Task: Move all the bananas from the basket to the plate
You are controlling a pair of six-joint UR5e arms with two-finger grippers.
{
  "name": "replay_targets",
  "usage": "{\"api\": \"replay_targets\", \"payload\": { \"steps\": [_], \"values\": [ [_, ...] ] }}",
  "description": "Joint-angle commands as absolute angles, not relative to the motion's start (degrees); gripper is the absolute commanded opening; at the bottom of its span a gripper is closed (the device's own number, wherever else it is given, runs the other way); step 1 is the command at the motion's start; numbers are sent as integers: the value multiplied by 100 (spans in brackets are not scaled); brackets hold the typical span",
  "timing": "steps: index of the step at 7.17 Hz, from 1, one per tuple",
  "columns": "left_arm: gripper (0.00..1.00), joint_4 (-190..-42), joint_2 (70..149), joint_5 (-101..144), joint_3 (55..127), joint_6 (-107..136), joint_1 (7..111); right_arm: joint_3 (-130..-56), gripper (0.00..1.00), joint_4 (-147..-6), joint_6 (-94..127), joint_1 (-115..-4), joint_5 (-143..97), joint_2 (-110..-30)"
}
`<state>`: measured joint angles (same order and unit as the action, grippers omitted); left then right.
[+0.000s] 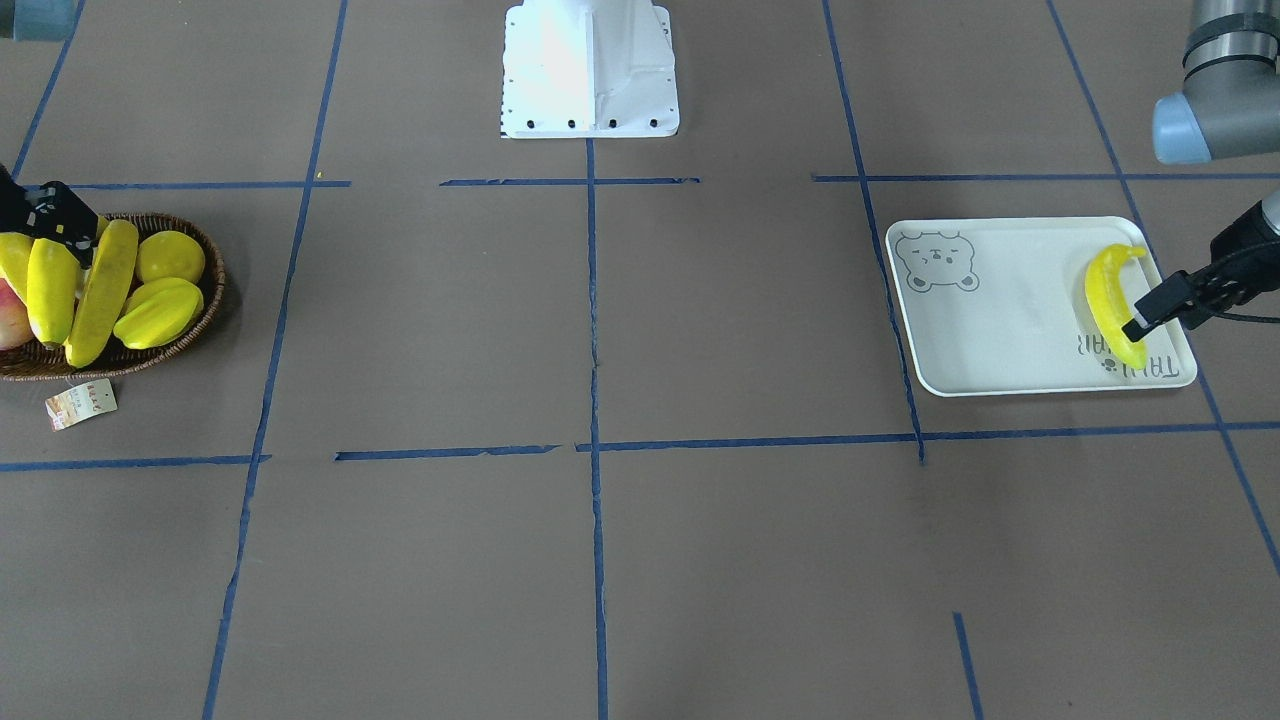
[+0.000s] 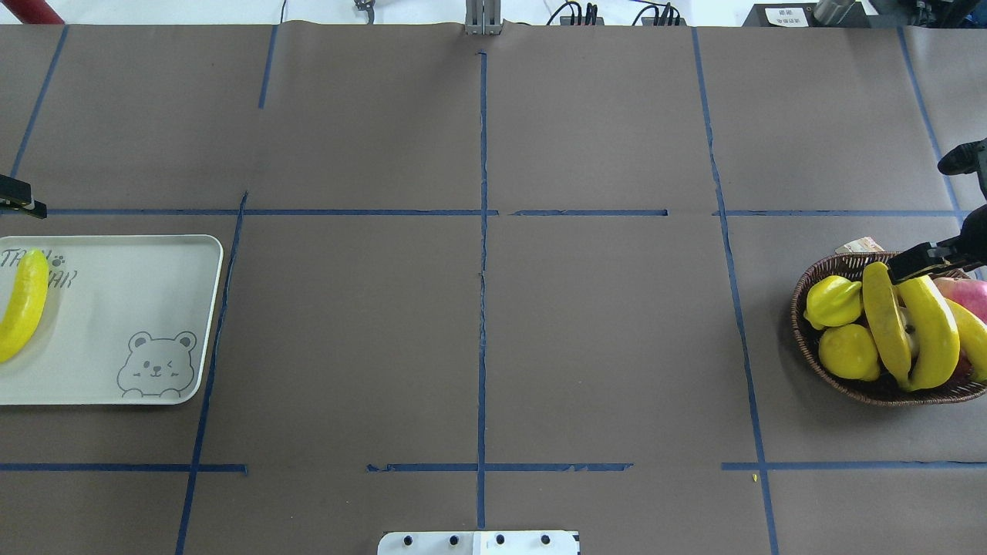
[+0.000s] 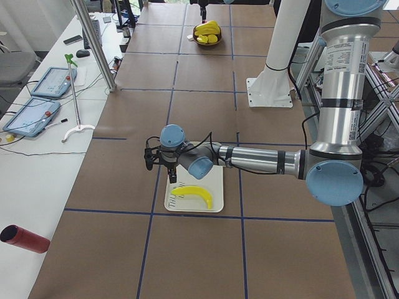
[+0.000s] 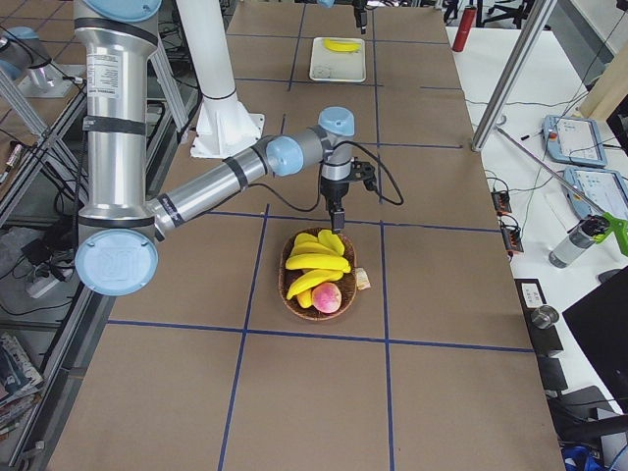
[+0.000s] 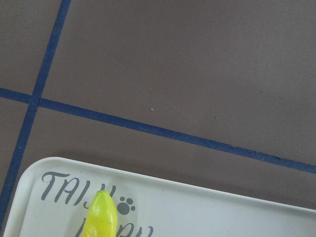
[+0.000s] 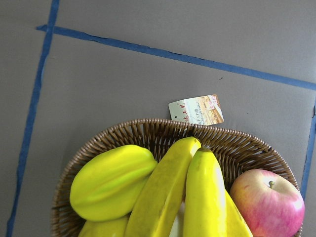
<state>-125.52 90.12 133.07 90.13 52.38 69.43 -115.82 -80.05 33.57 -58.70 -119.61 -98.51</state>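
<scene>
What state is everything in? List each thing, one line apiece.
banana on the plate: lying flat at the lettered end.
plate: holds only that one banana.
bananas in the basket: three, piled with other fruit, not yet moved.
basket: upright, full.
left gripper: over the plate's banana; open.
right gripper: over the basket; open.

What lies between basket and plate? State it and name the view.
Nothing stands between basket and plate: only brown table paper crossed by blue tape lines, as the overhead view shows.
</scene>
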Motion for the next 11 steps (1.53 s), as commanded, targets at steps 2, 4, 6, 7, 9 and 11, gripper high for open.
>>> {"api": "replay_targets", "payload": {
  "steps": [2,4,6,7,9,11],
  "values": [
    [100,-12560,9009,13324,9018,5238,6943,-11399,92,-6873,4149,-5573,-11962,-10422],
    [100,-12568,8991,13324,9070,5238,6952,-11662,88,-6882,4096,-5546,-11883,-10818],
    [100,-12577,8991,13324,9070,5238,6952,-11602,85,-6891,4096,-5301,-11540,-10872],
    [100,-12568,8991,13316,9070,5238,6952,-11593,83,-6917,4096,-5291,-11540,-10872],
    [100,-12568,9000,13315,9062,5238,6943,-11532,81,-6926,4096,-5230,-11531,-10872],
    [100,-12568,9009,13307,9053,5238,6943,-11496,79,-6943,4096,-5195,-11531,-10881]
  ]
}}
